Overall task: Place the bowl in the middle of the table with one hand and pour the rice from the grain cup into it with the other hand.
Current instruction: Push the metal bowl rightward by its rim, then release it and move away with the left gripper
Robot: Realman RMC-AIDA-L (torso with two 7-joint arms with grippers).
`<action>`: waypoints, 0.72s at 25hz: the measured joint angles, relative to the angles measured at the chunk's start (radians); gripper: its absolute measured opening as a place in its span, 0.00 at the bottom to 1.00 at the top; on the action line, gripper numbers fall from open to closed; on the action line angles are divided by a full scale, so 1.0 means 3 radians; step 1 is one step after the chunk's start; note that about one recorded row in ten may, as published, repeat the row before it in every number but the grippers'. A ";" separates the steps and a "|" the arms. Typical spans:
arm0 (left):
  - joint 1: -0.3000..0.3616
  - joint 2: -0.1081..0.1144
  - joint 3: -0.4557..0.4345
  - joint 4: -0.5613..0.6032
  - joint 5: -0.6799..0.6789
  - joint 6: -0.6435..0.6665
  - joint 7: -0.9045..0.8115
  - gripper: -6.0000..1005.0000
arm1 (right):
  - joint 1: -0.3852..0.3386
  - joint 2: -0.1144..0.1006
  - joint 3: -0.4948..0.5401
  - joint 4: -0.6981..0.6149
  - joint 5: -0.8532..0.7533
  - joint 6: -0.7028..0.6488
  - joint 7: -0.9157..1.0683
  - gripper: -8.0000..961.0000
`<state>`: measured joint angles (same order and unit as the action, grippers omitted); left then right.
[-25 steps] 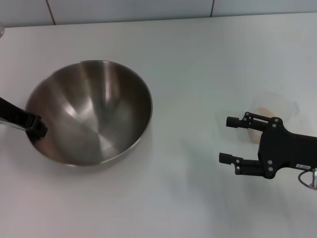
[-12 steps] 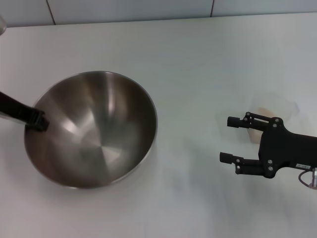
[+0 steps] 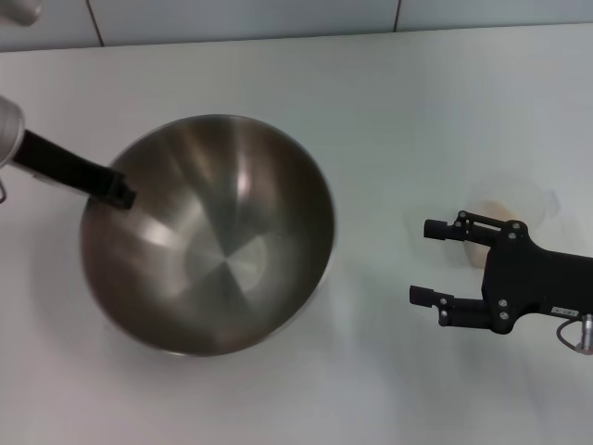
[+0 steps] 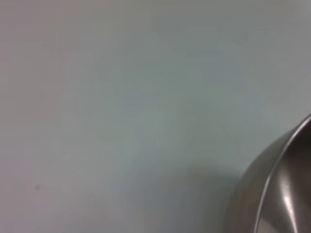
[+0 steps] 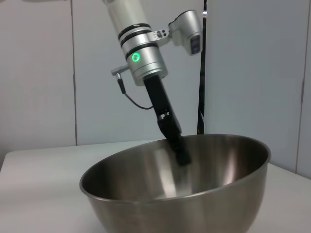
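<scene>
The left gripper is clamped on the rim of the bowl, which extends to its right over the table. The right gripper hangs well right of the bowl, fingers spread and empty, with the cup of rice just behind it.

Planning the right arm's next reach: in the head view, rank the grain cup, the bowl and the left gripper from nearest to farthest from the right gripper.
1. Grain cup, just behind the right gripper, on its right.
2. Bowl, centre-left on the table.
3. Left gripper, at the bowl's far left rim.
</scene>
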<state>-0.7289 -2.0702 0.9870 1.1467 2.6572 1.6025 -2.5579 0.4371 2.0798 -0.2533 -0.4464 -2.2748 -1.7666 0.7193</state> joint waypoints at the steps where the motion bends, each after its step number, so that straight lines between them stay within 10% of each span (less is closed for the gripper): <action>1: -0.0042 -0.0003 0.0012 -0.0021 -0.0012 0.0001 0.0003 0.03 | 0.0000 0.0000 -0.0002 0.0003 0.0000 0.0000 0.0000 0.82; 18: -0.0386 -0.0020 0.0417 -0.0646 -0.0327 -0.0588 0.0056 0.03 | -0.0047 0.0000 0.0011 0.0021 0.0000 -0.0036 -0.0093 0.82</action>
<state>-0.8447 -2.0763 1.1121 0.9531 2.5589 1.4262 -2.5411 0.4229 2.0797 -0.2499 -0.4402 -2.2749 -1.7775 0.6913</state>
